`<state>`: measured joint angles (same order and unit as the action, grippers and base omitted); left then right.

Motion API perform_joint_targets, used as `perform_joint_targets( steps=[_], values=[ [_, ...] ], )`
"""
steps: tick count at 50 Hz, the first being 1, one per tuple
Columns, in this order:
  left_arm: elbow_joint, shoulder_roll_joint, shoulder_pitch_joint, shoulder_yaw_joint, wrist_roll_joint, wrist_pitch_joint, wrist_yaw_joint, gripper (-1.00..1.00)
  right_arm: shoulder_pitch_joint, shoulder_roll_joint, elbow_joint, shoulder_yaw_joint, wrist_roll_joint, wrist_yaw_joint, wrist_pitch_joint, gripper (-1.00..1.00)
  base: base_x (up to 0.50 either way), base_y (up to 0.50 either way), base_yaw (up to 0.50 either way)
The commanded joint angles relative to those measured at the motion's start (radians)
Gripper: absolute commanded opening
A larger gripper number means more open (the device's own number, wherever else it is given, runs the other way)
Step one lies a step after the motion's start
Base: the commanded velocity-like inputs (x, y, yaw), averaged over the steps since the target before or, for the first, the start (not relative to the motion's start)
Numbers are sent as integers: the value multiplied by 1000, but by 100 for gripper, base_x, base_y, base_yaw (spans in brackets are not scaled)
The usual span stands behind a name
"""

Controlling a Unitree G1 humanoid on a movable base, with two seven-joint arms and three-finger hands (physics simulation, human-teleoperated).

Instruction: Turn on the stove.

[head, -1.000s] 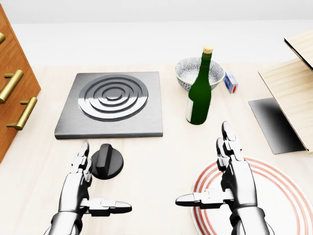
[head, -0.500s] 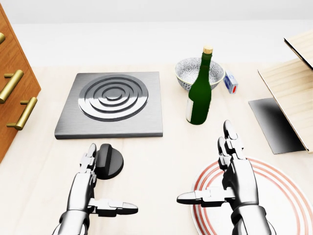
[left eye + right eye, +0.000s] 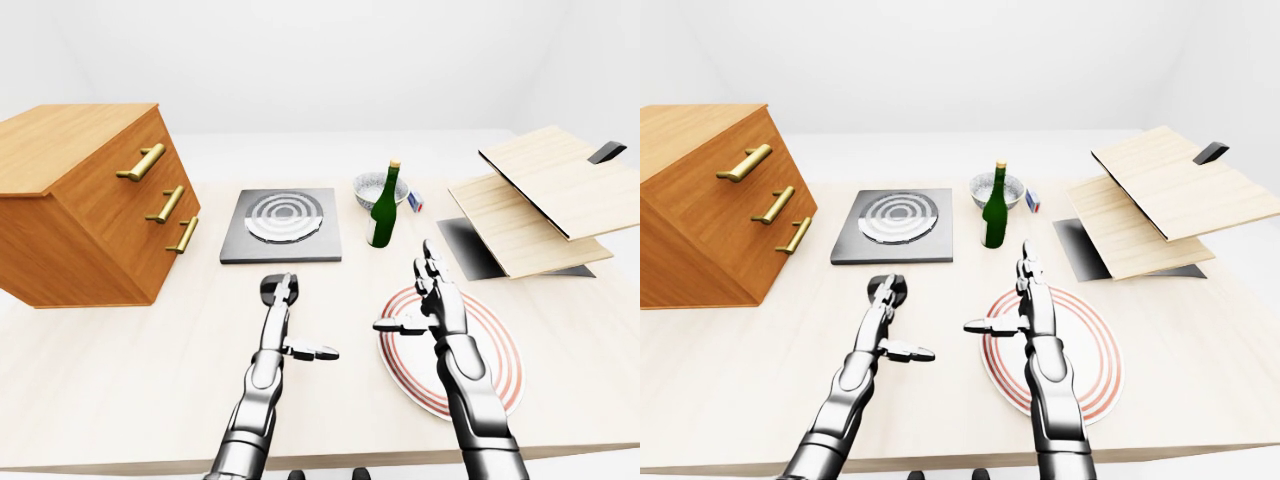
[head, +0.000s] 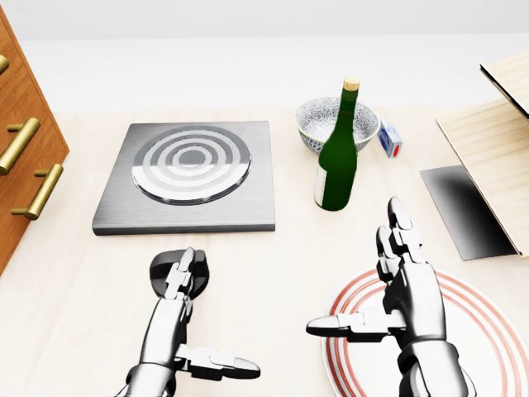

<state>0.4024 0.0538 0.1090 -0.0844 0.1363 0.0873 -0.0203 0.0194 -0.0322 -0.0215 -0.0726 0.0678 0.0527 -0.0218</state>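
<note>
Head view, spread left hand [image 4: 178, 318] fingertips on knob [image 4: 178, 273] below stove [image 4: 188, 175], right hand [image 4: 409, 298] spread over plate [image 4: 479, 331].

green bottle [image 4: 337, 157] upright beside patterned bowl [image 4: 337, 121] | striped plate [image 4: 471, 331] | wooden drawer unit [image 3: 90, 200]

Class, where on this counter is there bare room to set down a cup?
Bare wood lies between the stove and bottle, and between the knob and plate. It is crowded around the bowl and bottle.
</note>
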Motion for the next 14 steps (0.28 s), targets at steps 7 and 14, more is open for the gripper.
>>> perform_joint_targets(
  steps=[7,14],
  values=[
    [105,30,-5,-31,-25,0,39,100,11,-2,10,-5,7,-6,-4,100,0,0,0],
    [12,45,173,-3,-58,-86,32,100,19,-4,20,-7,7,-8,-3,100,0,0,0]
  ],
)
